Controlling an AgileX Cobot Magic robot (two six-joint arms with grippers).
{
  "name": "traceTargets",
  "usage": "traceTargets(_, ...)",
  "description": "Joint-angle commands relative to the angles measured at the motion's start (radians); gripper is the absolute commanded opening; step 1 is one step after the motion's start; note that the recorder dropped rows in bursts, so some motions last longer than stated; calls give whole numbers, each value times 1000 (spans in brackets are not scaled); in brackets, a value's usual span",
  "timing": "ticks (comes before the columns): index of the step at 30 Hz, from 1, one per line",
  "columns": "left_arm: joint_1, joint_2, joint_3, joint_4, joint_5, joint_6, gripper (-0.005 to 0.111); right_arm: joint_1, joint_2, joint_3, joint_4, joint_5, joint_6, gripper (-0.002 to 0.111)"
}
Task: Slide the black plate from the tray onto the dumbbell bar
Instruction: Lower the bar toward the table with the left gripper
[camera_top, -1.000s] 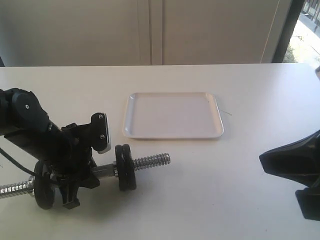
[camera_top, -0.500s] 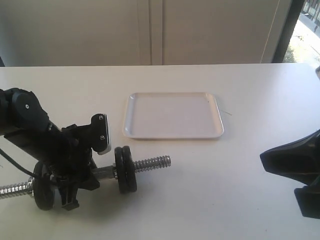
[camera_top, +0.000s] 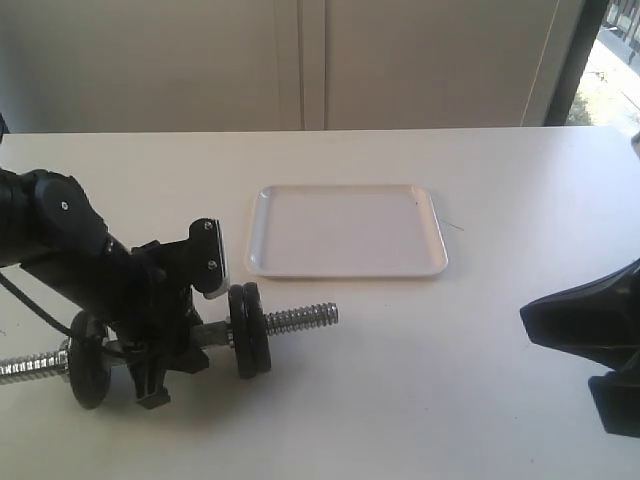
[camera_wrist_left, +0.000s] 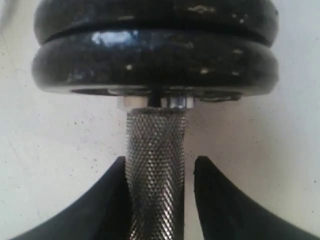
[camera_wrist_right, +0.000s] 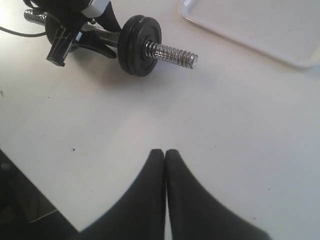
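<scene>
The dumbbell bar (camera_top: 300, 318) lies on the table in front of the tray (camera_top: 345, 270), which holds nothing. Two black plates (camera_top: 247, 330) sit side by side on the bar just inside its threaded end, and a third black plate (camera_top: 90, 360) sits near the other end. My left gripper (camera_top: 185, 345) straddles the knurled middle (camera_wrist_left: 156, 170) between them. One finger (camera_wrist_left: 112, 200) touches the knurl and the other finger (camera_wrist_left: 215, 200) stands a little off it. The paired plates (camera_wrist_left: 155, 55) fill the top of the left wrist view. My right gripper (camera_wrist_right: 165, 151) hovers shut and empty over bare table at the right.
The bar's chrome threaded end (camera_wrist_right: 175, 54) points toward the open middle of the white table (camera_top: 430, 380). A black cable (camera_top: 25, 310) runs behind the left arm. The table's near edge (camera_wrist_right: 30, 200) shows in the right wrist view.
The left jaws have widened around the bar, leaving a gap on one side. The left arm has shifted slightly, and the bar has barely moved. The right arm is still.
</scene>
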Motion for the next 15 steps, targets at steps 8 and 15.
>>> traceTargets(8, -3, 35, 4, 73, 60, -8, 33, -8, -5, 3, -8, -10, 5, 0)
traceTargets(15, -3, 27, -18, 73, 143, -58, 0, -8, -5, 3, -8, -18, 5, 0)
